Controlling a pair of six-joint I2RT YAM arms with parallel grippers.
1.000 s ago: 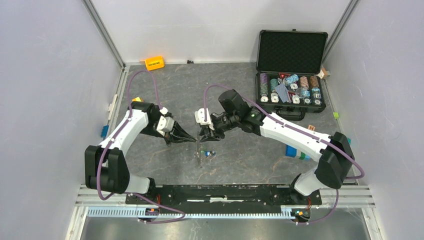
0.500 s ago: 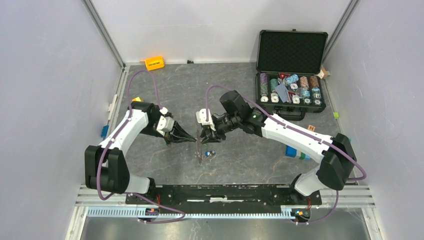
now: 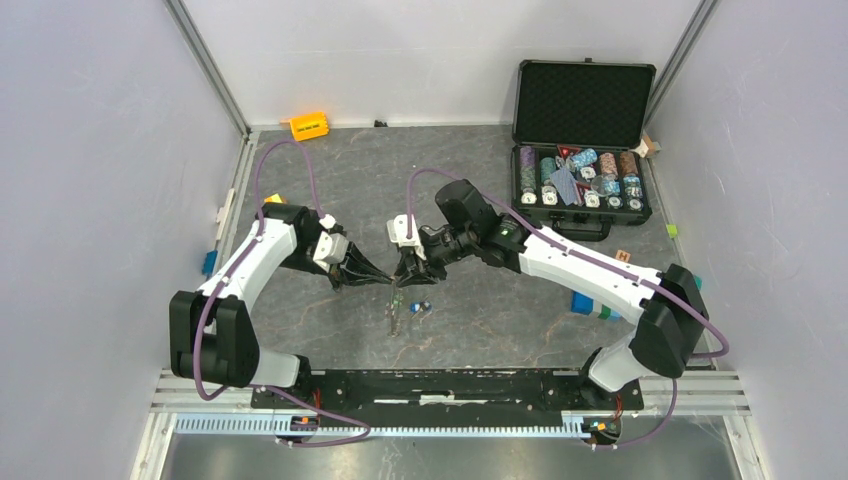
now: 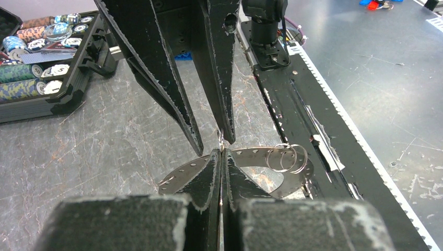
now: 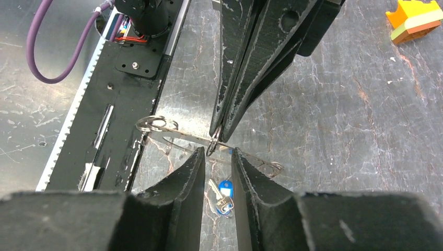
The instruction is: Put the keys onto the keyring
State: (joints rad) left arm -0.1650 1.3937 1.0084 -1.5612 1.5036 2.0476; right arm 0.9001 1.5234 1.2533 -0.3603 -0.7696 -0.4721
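Note:
My left gripper (image 3: 378, 279) is shut on the rim of the keyring (image 3: 394, 314), a flat grey metal ring that hangs from its tips well above the table. In the left wrist view the closed fingertips (image 4: 221, 152) pinch the keyring (image 4: 251, 155), and small wire rings (image 4: 286, 157) hang on it. My right gripper (image 3: 408, 270) is narrowly open and empty, tip to tip with the left one. In the right wrist view its fingers (image 5: 194, 167) straddle the blue key (image 5: 223, 191), which lies on the table. A green speck (image 3: 399, 297) beside the ring is the green key.
An open black case (image 3: 582, 190) of poker chips stands at the back right. Blue and green blocks (image 3: 592, 303) lie at the right, an orange block (image 3: 309, 125) at the back left. The black base rail (image 3: 450, 385) runs along the near edge.
My right gripper has shifted slightly left toward the left gripper's tips. The hanging keyring has swung a little left. The left arm is nearly still.

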